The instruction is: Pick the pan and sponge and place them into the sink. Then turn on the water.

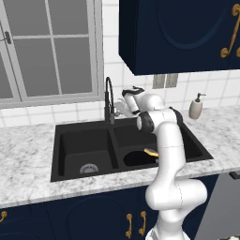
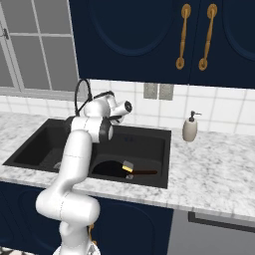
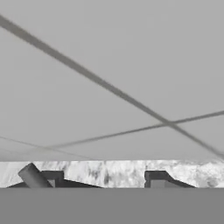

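The black double-basin sink (image 1: 84,138) (image 2: 149,144) is set into the marble counter. In its right basin lies the black pan (image 1: 137,158) (image 2: 110,169), and the yellow sponge (image 1: 151,152) (image 2: 127,167) rests in it beside the pan's handle (image 2: 145,172). The slim black gooseneck faucet (image 1: 109,99) (image 2: 82,92) rises behind the divider, with no stream falling from it. My gripper (image 1: 118,109) (image 2: 118,119) (image 3: 104,177) hovers just right of the faucet's base, facing the tiled wall, open and holding nothing. A small grey rod (image 3: 32,176), which may be the faucet lever, lies against the left fingertip (image 3: 53,176).
A beige soap dispenser (image 1: 196,108) (image 2: 190,128) stands on the counter right of the sink. A round drain (image 1: 88,168) sits in the left basin. Dark blue wall cabinets (image 1: 178,33) hang overhead; a window (image 1: 47,47) is at the left.
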Motion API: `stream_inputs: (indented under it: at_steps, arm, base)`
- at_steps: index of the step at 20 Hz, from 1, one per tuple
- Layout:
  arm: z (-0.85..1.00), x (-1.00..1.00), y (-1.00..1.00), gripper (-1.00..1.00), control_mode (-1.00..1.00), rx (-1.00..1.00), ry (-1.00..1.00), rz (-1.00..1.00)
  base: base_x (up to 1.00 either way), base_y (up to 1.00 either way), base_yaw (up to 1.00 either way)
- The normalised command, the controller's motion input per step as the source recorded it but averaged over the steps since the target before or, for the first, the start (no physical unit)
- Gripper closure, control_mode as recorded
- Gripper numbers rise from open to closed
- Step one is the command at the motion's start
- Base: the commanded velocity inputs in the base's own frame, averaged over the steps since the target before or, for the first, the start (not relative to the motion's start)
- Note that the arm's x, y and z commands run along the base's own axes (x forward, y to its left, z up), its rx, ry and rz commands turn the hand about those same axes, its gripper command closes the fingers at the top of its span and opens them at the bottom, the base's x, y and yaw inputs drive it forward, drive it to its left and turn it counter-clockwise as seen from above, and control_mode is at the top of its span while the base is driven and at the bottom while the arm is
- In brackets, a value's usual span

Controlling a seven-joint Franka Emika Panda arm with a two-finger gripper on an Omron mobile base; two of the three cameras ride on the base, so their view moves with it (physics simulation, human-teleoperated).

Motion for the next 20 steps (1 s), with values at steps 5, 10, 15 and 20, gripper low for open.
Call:
stream_inputs:
  at_steps: [5,10,15,20]
  arm:
    - [-0.06,0.0,-0.14,1.0,-1.0,0.05,0.03,0.0]
    - [-0.38,0.0,-0.34,1.0,-1.0,0.24,0.01,0.0]
    - [-0.49,0.0,-0.42,1.0,-1.0,0.32,0.15,-0.04]
    - [-0.07,0.0,-0.36,1.0,-1.0,0.28,0.41,-0.21]
  base:
    - [0.0,0.0,0.0]
    - [0.0,0.0,0.0]
    - [0.0,0.0,0.0]
    - [0.0,0.0,0.0]
